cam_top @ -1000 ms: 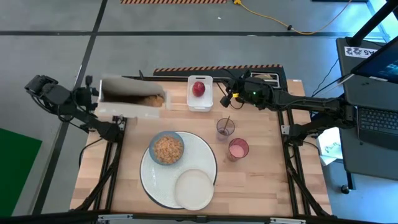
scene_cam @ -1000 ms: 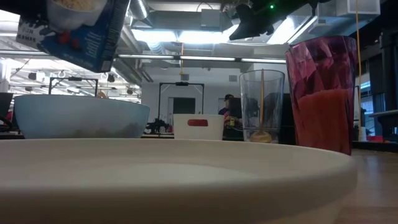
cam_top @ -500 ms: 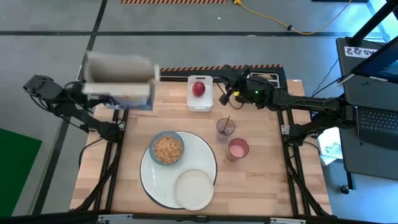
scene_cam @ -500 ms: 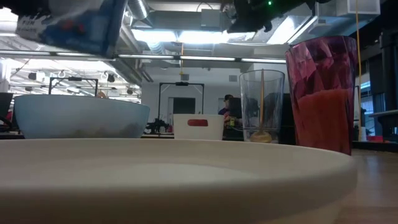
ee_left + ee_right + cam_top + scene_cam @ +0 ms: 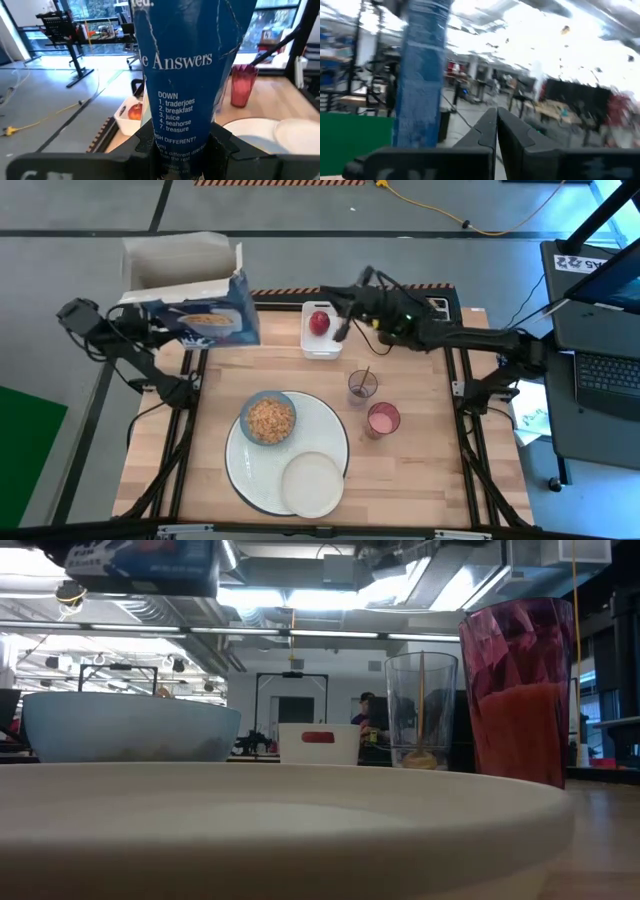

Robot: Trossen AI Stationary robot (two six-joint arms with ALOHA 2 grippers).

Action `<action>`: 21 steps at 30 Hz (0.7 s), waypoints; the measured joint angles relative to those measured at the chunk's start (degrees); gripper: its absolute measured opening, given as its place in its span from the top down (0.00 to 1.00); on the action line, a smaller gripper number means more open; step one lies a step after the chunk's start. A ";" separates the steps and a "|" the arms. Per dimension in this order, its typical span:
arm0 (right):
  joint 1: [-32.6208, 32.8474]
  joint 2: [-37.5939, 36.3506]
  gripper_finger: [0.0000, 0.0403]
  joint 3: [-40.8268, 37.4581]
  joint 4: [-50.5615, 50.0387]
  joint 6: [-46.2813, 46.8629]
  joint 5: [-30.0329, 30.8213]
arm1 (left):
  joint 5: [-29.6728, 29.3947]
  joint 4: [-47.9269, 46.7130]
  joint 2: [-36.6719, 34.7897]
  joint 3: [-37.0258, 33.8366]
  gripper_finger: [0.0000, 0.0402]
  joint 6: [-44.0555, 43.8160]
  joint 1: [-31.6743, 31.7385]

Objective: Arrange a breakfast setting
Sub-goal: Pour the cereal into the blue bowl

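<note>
My left gripper is shut on a blue cereal box, held high over the table's far left corner with its open grey flaps up. The blue bowl, filled with cereal, and the small cream plate sit on the big white plate. The red apple lies in a white tray. A clear cup holds the wooden spoon; a pink cup stands near it. My right gripper is shut on nothing, raised above the tray. My left gripper pinches the cereal box low down between its two fingers, one on each opposite face, with a narrow printed side toward the wrist. The fingers come about level from the table's left. The box stands roughly upright, lifted clear of the table.
A laptop stands on a stand beyond the table's right edge. Bare wood lies along the table's near left and near right.
My left gripper has rolled the cereal box from lying tipped over toward the bowl to upright, its open top now up, and has drawn it toward the far left corner. My right gripper, still shut, has risen and tipped its fingers upward over the tray.
</note>
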 joint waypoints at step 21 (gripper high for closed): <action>0.00 27.97 0.96 54.94 -20.17 -12.15 -16.78 | -11.88 -0.02 0.02 -4.20 0.77 -6.42 -10.93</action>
